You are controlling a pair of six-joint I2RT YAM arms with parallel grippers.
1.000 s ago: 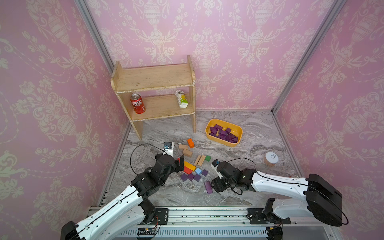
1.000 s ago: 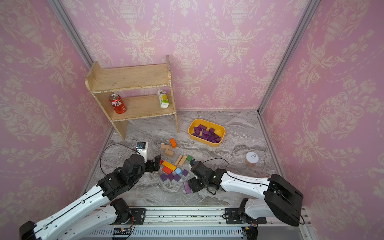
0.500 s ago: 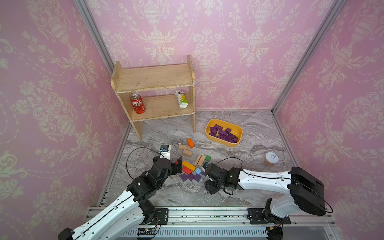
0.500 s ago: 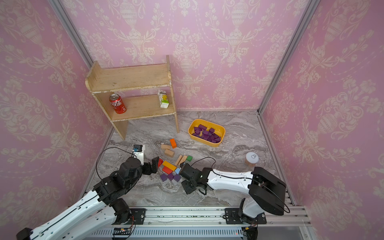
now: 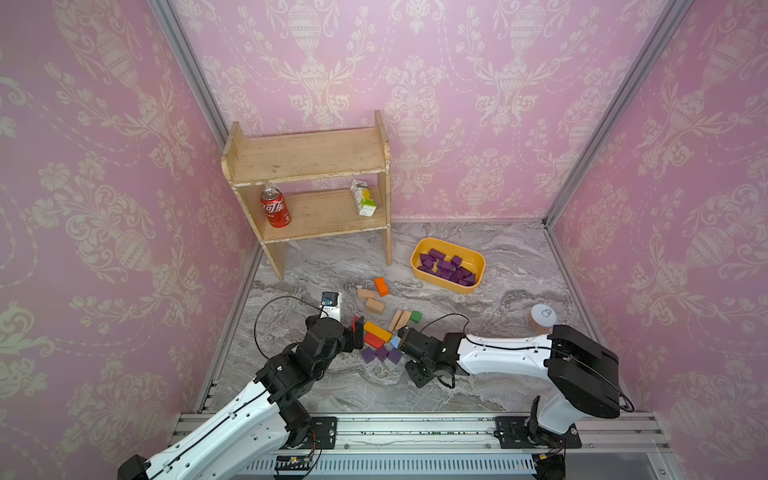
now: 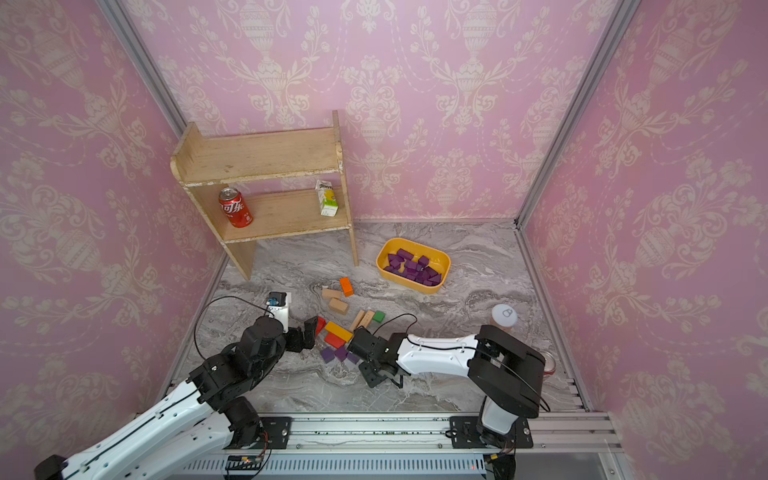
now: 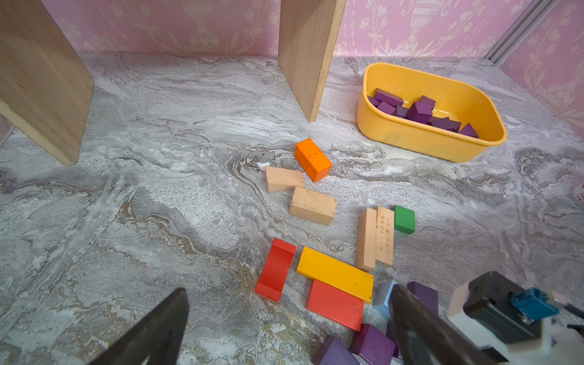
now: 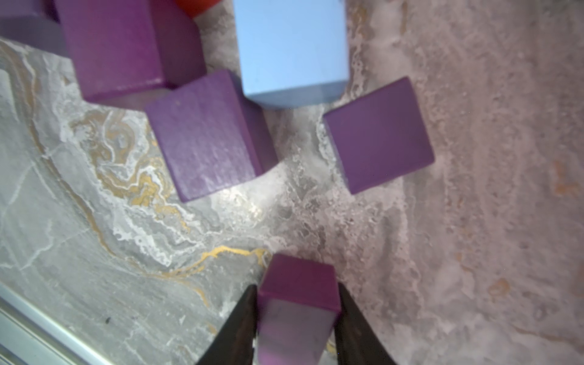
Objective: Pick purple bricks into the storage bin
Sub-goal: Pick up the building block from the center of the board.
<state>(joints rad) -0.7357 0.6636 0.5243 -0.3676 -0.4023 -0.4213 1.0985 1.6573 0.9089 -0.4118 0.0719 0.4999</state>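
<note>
Gripping now: R claw clenched on one purple brick, a finger against each side; the brick is at the front of the floor nr the rail, can't tell if it's off the floor yet
Idle arm: L claw fully released, nothing betw its fingers, high over the near edge of the coloured pile by the red block
Bin: storage bin at back R of the floor, beside the shelf leg, well apart from the pile
Done: binned bricks, a dozen or more purple pcs heaped inside; exact count hidden by overlap
Left on floor: loose bricks, 3 in a row at the pile's front edge in both top views; fourth brick shows in R wrist view just beside the blue block, under the R arm from above
Not for the bin: tan, orange, green, yellow, red, blue pcs lie out on the floor, none in the bin
Est progress: well past halfway, prob. 5 purple pcs to go incl. the one in the R claw
Next, as I judge it: lift & carry the purple brick across to the bin, then the row of 3 + the fourth
</note>
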